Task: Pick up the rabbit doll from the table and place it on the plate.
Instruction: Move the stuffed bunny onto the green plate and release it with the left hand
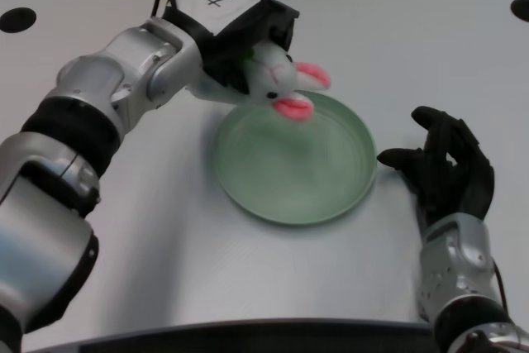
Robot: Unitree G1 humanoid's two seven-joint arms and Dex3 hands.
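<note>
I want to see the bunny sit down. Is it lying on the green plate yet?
No, the left hand holds the rabbit doll over the plate's far edge.

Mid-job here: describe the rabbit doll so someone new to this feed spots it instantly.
Find the round green plate in the middle of the white table. Above its far-left rim, the left hand holds the rabbit doll in the air. It is the only soft toy in view: white, with pink ears pointing toward the right.

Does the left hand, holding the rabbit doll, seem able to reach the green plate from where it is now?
Probably yes. The left hand holds the rabbit doll at the far rim of the green plate, and nothing visible lies in the dish.
</note>
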